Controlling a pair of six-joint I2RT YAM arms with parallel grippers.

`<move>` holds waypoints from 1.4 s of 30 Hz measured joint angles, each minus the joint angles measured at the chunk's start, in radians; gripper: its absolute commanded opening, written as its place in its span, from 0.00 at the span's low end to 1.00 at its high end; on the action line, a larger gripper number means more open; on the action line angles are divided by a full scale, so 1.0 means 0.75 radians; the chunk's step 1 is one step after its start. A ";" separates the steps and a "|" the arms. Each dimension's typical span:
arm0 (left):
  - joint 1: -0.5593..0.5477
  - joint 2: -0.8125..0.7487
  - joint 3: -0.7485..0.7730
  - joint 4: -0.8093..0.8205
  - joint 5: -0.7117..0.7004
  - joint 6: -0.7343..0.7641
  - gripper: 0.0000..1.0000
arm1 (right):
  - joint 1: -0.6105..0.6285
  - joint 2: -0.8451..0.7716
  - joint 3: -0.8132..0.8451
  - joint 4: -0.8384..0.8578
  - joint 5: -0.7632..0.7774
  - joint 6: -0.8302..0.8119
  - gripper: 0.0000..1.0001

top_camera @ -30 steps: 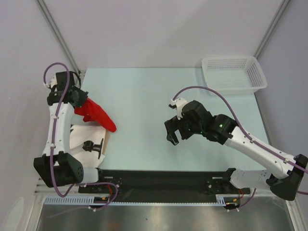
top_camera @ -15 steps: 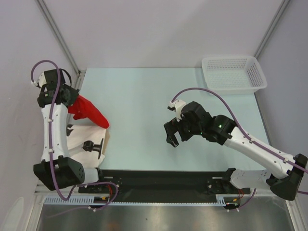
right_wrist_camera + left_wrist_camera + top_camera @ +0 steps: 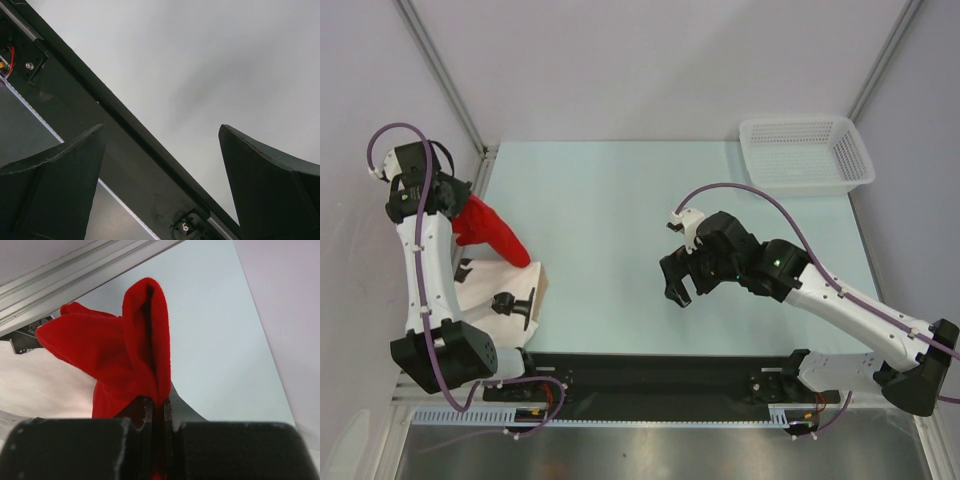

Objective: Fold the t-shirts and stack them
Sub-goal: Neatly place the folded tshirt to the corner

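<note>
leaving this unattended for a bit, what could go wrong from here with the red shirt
1. The left gripper pinches only a thin fold of the bunched bright red cloth t-shirt; it may slip out.
2. The shirt hangs near the left edge of the pale green table, so a drop could land off it.
3. The open right gripper hovers far away, so the shirt may land crumpled.

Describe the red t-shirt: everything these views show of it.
The t-shirt is plain bright red, soft-looking cloth with no print. It is bunched into a long crumpled bundle, neither spread nor folded flat. The left claw is shut on a doubled fold of it, and the rest slants down and inward over the table. Its lower end reaches a pale sheet; whether they touch cannot be told. No sleeve or collar can be made out.
</note>
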 measured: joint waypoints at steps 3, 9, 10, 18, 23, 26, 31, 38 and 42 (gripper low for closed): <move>0.000 0.003 -0.001 0.013 0.016 -0.004 0.00 | 0.000 0.005 0.000 0.001 -0.009 0.001 1.00; 0.001 0.013 -0.010 0.043 0.026 -0.066 0.00 | 0.003 0.013 -0.019 0.005 -0.019 0.005 1.00; 0.001 0.013 -0.020 0.055 0.028 -0.084 0.00 | 0.005 0.013 -0.023 0.004 -0.019 0.006 1.00; 0.002 0.040 -0.136 0.125 0.056 -0.158 0.00 | 0.010 0.013 -0.028 0.004 -0.019 0.009 1.00; 0.004 0.006 -0.259 0.142 0.054 -0.175 0.00 | 0.013 0.014 -0.033 0.006 -0.019 0.021 1.00; 0.004 -0.040 -0.304 0.126 0.036 -0.168 0.00 | 0.015 0.014 -0.033 0.006 -0.020 0.025 1.00; 0.004 -0.121 -0.309 0.094 -0.028 -0.103 0.00 | 0.015 0.014 -0.033 0.006 -0.020 0.025 1.00; 0.014 -0.318 -0.406 0.048 -0.108 -0.071 0.00 | 0.016 0.017 -0.033 0.006 -0.037 0.024 1.00; 0.015 -0.392 -0.491 0.008 -0.145 -0.082 0.00 | 0.016 0.036 -0.032 0.005 -0.056 0.023 1.00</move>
